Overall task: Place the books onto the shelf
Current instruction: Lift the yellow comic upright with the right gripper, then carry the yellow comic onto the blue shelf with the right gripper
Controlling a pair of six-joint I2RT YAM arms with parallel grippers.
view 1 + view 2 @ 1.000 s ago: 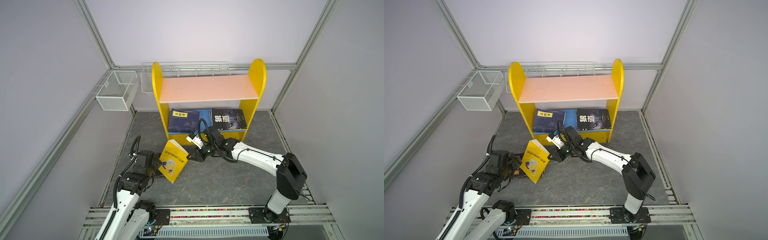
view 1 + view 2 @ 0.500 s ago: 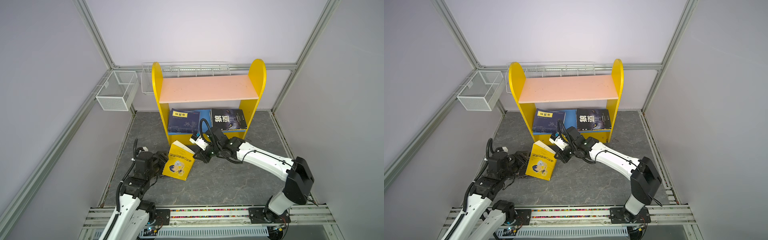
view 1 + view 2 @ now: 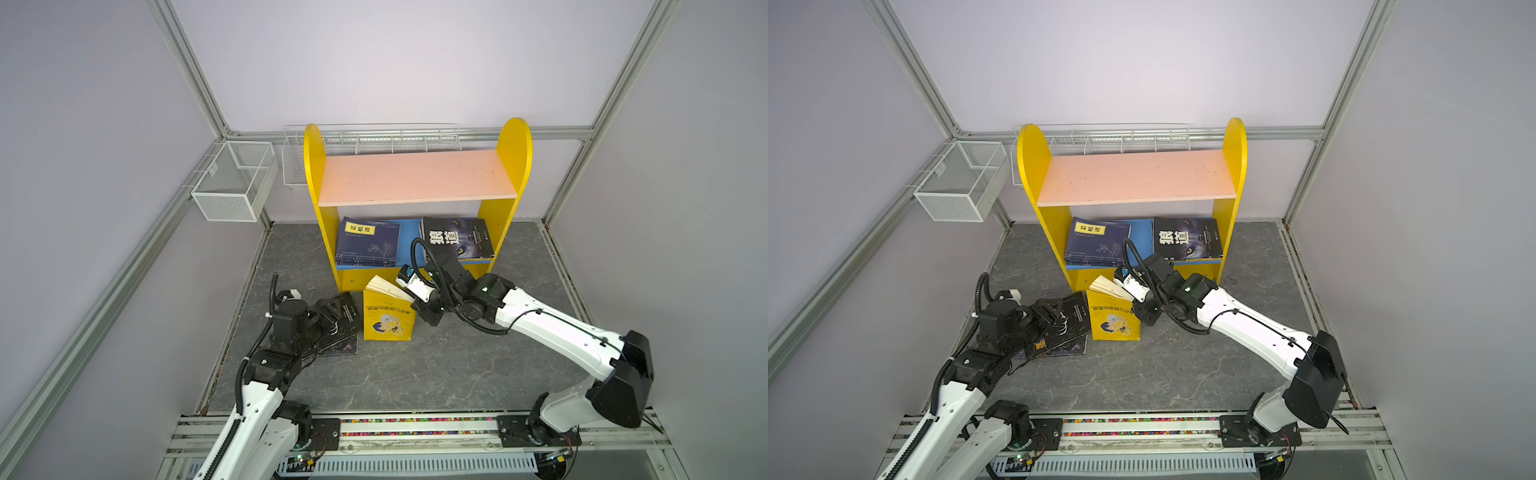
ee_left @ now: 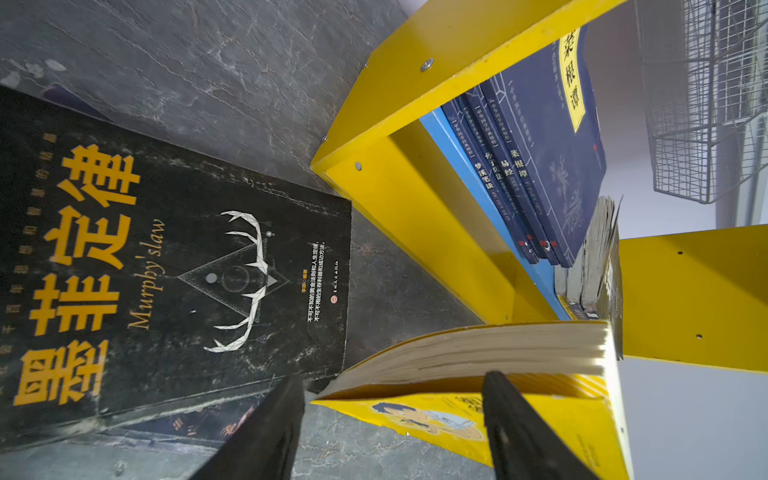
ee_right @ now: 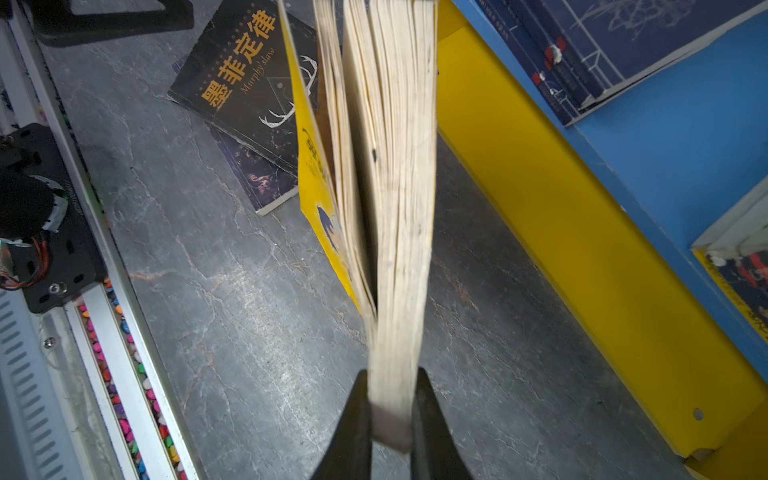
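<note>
A yellow book (image 3: 388,322) with a cartoon figure is held up in the air in front of the shelf (image 3: 415,174), its pages fanned. My right gripper (image 5: 390,386) is shut on the page block of that yellow book (image 5: 390,166) at its right edge. My left gripper (image 4: 392,380) is open just left of it, over a black book (image 4: 166,270) lying flat on another dark book (image 3: 340,347). Navy books (image 3: 368,243) and a dark book (image 3: 457,239) lie on the blue lower board (image 3: 409,232). The pink upper board is bare.
White wire baskets hang on the left wall (image 3: 232,183) and behind the shelf (image 3: 374,137). The shelf's yellow base panel (image 5: 582,249) is close beside the held book. A rail (image 3: 415,428) with both arm bases runs along the front edge.
The right gripper has carried the yellow book to the right, toward the shelf front, and turned it more upright. The left gripper has shifted slightly right over the black book.
</note>
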